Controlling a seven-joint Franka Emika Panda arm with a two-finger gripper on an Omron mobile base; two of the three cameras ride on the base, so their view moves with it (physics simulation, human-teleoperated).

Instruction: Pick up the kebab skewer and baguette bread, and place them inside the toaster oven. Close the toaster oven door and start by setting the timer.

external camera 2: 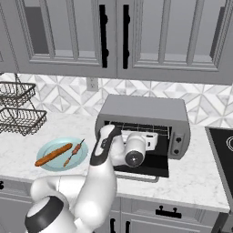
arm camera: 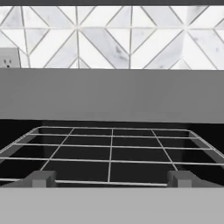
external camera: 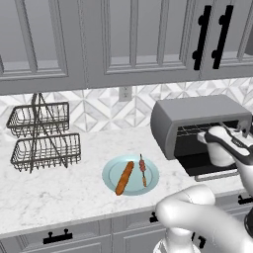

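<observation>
The toaster oven (external camera: 197, 116) stands on the counter at the right, and its door (external camera 2: 152, 164) hangs down open. My gripper (arm camera: 111, 179) is open at the oven's mouth, just above the front of the wire rack (arm camera: 111, 151), with nothing between its fingertips (arm camera: 41, 178). From the right base view the gripper (external camera 2: 152, 138) sits level with the rack opening. Left of the oven, a pale blue plate (external camera: 150, 183) holds the orange-brown baguette bread (external camera: 124, 178) and the thin kebab skewer (external camera: 143, 170), side by side and apart from the gripper.
A two-tier wire basket stand (external camera: 42, 136) occupies the counter's far left. The oven's control strip (external camera 2: 178, 139) is on its right side. A dark stovetop (external camera 2: 223, 145) begins right of the oven. Upper cabinets (external camera: 133, 34) hang overhead, and a wall outlet (external camera: 125, 93) sits behind.
</observation>
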